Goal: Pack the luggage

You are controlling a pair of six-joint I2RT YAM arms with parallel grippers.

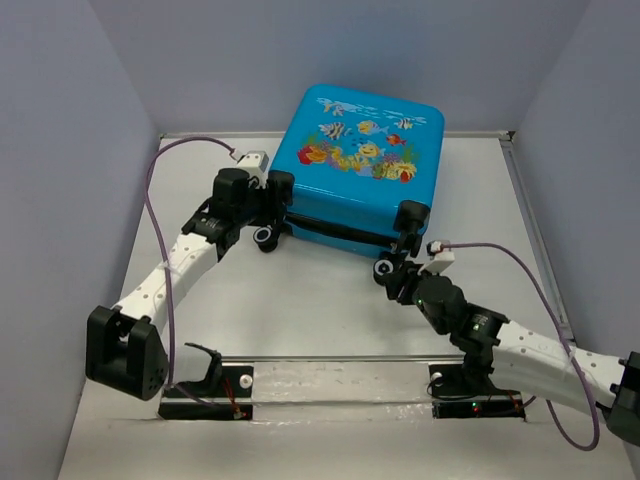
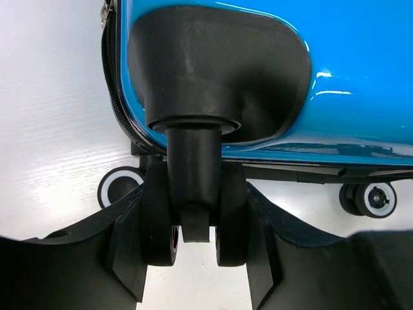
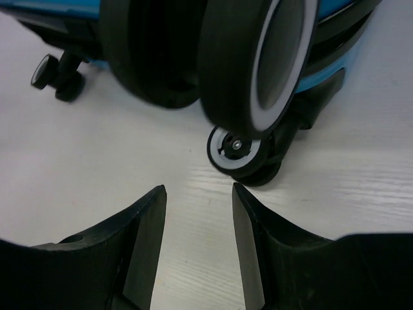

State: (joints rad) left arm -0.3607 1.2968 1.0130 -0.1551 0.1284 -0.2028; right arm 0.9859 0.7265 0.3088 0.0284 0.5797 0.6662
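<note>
The bright blue luggage (image 1: 360, 150) lies flat at the back middle of the table, fish print facing up, lid down on the lower shell. My left gripper (image 1: 274, 198) is at its near left corner. In the left wrist view the gripper (image 2: 193, 216) is shut on the black twin wheel (image 2: 193, 219) of the upper caster, with the blue shell (image 2: 361, 71) above. My right gripper (image 1: 397, 278) is open and empty at the near right corner. In the right wrist view it (image 3: 198, 194) points at a white-ringed wheel (image 3: 235, 148) just beyond its tips, under a larger wheel (image 3: 258, 64).
White walls close in the table at the left, back and right. A metal rail (image 1: 330, 360) with the arm bases runs along the near edge. Purple cables (image 1: 150, 210) loop off both arms. Another luggage wheel (image 1: 265, 237) sits below the left gripper.
</note>
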